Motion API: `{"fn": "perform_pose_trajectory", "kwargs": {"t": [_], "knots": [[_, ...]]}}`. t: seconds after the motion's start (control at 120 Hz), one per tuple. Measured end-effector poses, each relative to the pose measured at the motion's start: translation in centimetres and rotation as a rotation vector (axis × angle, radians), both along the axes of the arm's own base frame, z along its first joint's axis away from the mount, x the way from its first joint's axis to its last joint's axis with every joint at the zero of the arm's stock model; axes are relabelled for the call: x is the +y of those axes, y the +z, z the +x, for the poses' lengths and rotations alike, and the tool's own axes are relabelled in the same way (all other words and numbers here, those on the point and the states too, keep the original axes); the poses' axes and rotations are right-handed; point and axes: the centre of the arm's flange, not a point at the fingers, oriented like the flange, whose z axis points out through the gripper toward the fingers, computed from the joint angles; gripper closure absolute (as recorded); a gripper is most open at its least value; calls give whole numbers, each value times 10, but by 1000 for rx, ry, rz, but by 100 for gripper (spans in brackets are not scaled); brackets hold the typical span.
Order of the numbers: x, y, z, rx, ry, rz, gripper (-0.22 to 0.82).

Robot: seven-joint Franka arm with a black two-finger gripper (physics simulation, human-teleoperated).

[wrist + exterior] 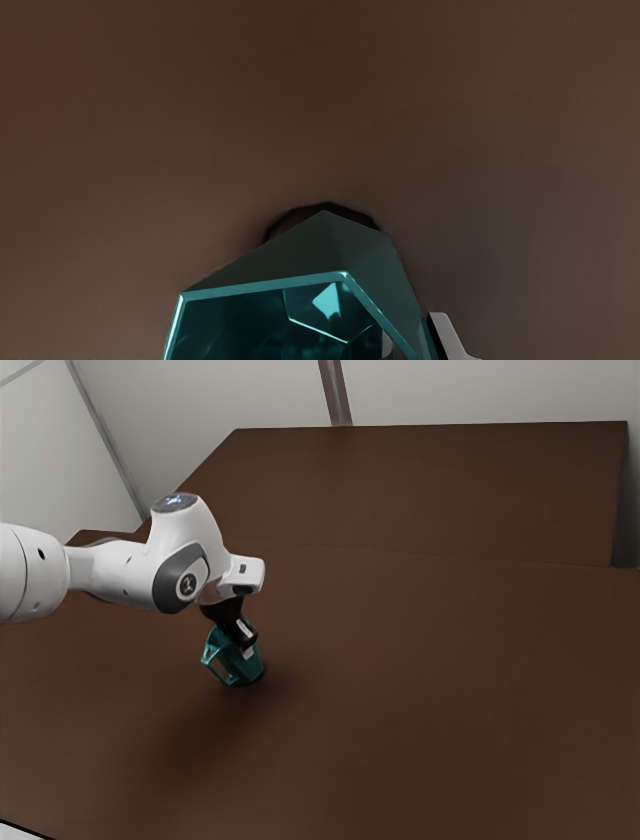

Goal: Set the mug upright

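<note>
End effector (246, 649) clamped on wall of teal mug (300, 257), one finger inside; mug tilted, brown counter (450, 660) beneath

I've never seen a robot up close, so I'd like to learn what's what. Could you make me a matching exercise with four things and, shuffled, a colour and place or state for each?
Things
1. mug
2. table
3. arm
4. tool

Descriptions
A. mostly white, coming in from the exterior view's left
B. mostly black, with one finger inside a wall and one outside
C. brown, a broad flat surface
D. teal, hollow, with a handle

Right pairs: 1-D, 2-C, 3-A, 4-B
</note>
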Motion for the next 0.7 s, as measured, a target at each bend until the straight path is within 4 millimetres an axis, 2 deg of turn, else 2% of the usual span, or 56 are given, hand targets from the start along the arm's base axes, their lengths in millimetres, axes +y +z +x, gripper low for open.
{"fn": "perform_pose_trajectory", "kwargs": {"t": [0.1,0.242,0.367,0.433,0.533,0.7], "knots": [[0,-2,-2,4,32,-1,76],[-1,0,-2,2,62,-8,44],[-3,21,-4,-29,81,5,24],[-4,41,-5,-52,89,17,18],[-17,81,1,-87,86,22,11],[-12,163,29,-118,150,-25,5]]}}
